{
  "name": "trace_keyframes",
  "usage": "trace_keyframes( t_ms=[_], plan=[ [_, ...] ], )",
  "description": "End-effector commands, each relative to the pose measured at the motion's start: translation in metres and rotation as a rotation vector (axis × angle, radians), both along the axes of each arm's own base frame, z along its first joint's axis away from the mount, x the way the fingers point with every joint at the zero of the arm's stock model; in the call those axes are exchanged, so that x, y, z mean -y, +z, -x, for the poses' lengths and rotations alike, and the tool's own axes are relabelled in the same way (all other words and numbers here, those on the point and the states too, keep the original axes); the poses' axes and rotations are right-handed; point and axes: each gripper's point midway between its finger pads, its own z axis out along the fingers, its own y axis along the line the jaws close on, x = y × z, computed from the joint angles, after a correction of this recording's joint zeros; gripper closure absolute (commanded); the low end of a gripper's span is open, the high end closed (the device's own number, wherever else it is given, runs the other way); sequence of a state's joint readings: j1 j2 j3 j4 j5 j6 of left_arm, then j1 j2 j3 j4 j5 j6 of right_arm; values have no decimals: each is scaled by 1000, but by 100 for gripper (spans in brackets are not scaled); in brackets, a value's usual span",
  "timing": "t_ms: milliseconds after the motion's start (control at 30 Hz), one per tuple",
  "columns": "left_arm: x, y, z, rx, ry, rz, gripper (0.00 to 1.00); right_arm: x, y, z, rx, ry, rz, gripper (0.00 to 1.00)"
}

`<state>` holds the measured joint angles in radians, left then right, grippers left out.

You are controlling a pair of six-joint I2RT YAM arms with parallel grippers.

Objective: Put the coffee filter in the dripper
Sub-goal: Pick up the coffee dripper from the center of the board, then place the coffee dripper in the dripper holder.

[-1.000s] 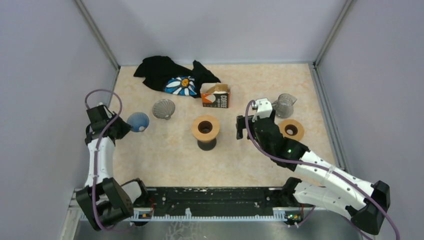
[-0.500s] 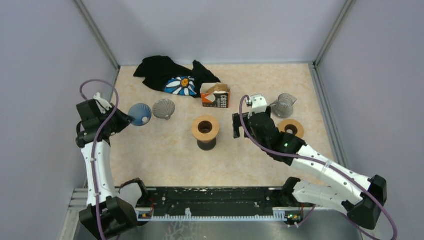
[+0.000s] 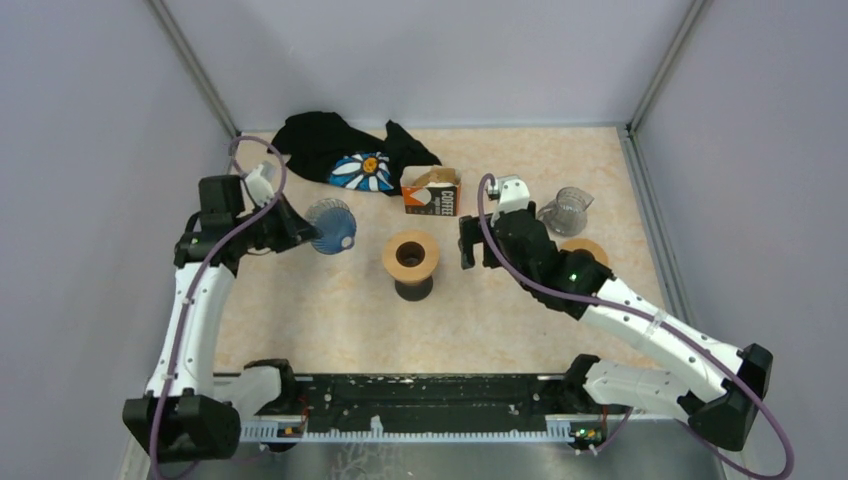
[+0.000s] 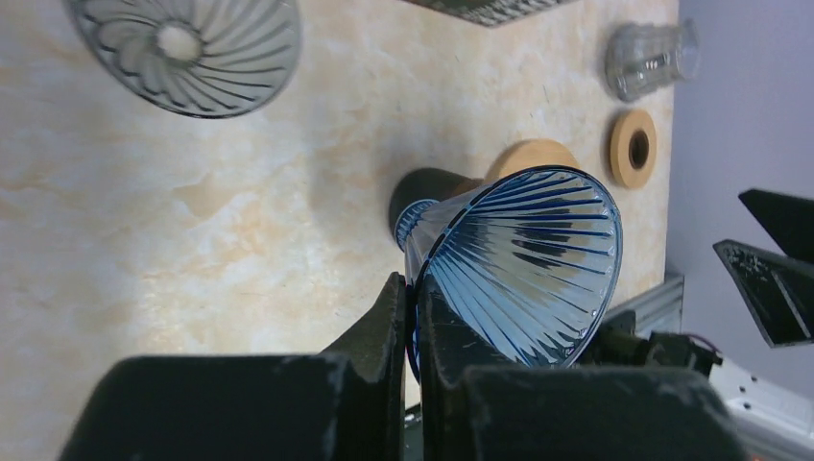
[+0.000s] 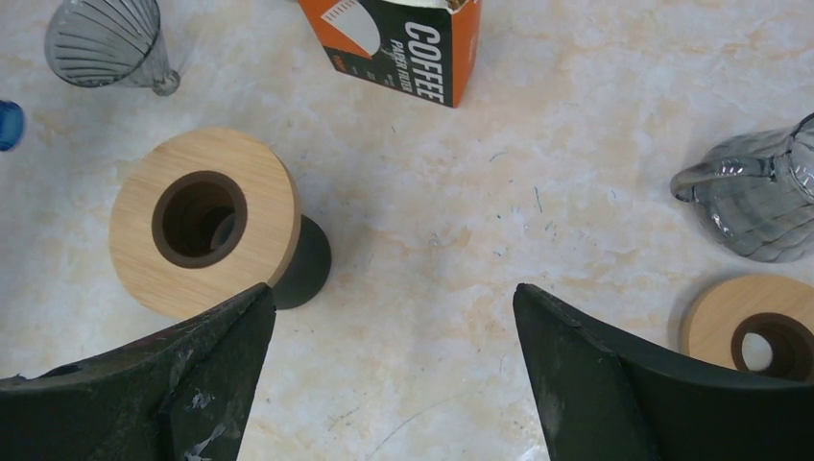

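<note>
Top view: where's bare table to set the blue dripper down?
Best for the blue dripper: the bare near strip in front of the wooden stand, running left to the wall. Also bare: the far right corner behind the glass jug. Crowded: the far band from black cloth past grey dripper to filter box, and around the wooden ring.

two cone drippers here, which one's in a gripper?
The blue dripper, clamped at its rim by the left gripper and held off the table. The grey dripper lies free on the table, with no gripper touching it.
</note>
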<state>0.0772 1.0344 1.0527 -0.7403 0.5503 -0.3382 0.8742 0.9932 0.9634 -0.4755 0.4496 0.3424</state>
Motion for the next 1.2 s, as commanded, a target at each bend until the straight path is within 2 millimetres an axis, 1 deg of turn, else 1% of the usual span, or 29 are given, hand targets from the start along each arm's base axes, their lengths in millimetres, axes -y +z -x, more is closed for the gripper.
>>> trace_keyframes(
  t_ms=[0,167,367,533,700,967,1167],
  plan=[
    [33,13,1,-4,-89,29,100,-11,31,-2,26,13,-94,6],
    [61,18,5,-14,-160,34,100,-17,33,3,8,39,-132,6],
    [93,24,7,-8,-228,32,100,-28,38,7,-2,88,-180,8],
    [114,26,6,-9,-271,15,100,-33,43,8,-2,106,-200,10],
    [130,20,5,-22,-299,-15,100,-37,43,7,-3,113,-207,11],
    [151,10,-3,-26,-326,-45,100,-41,40,6,-14,118,-210,13],
    [154,-1,-8,-42,-320,-82,100,-41,39,5,-18,118,-201,13]
  ],
)
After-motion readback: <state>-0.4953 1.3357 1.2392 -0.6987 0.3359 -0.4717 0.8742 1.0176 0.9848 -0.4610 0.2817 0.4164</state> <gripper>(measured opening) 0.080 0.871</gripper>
